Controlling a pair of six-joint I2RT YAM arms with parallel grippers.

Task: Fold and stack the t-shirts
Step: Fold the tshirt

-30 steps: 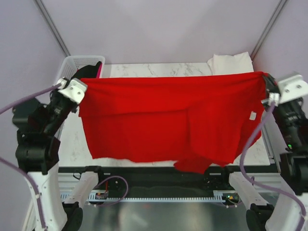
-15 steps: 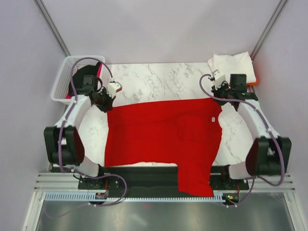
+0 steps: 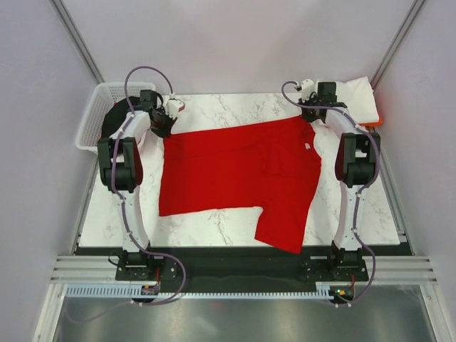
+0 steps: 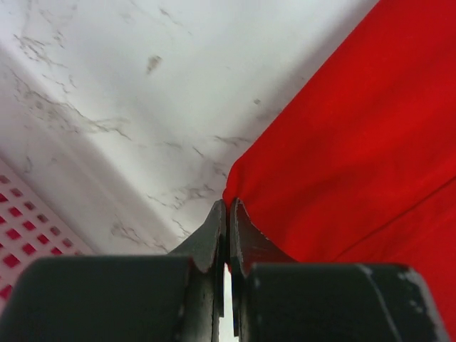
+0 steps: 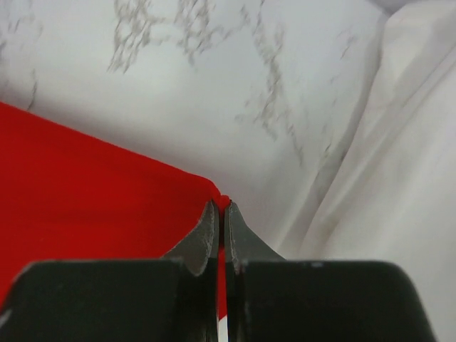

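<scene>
Nearest me, the two arm bases are bolted to a metal rail (image 3: 235, 274) along the near edge, with loops of lilac cable (image 3: 167, 267) trailing beside them. Beyond the rail lies the surface (image 3: 214, 228), white marble with grey veins.

The red t-shirt (image 3: 228, 167) is spread across the middle of it, mostly flat. One part reaches down towards the near edge on the right side, and its far hem runs close to the far edge. A small white label (image 3: 308, 147) sits near the shirt's right side. Any writing on it is too small to read.

Both arms stretch out to the shirt's two far corners. The left tool (image 4: 226, 206) is clenched, with the shirt's far-left corner drawn to a point right at its tips. The right tool (image 5: 219, 206) is clenched too, and red cloth shows between its fingers at the far-right corner.

Just past the right tool, a folded white t-shirt (image 3: 353, 96) lies in the far right corner, with a sliver of orange (image 3: 375, 118) under its right edge. A white lattice basket (image 3: 91, 117) stands at the far left corner. Pink shows through its holes in the left wrist view.

Pale lilac walls close the space in, and two metal poles (image 3: 75, 35) slant up behind the far corners.
</scene>
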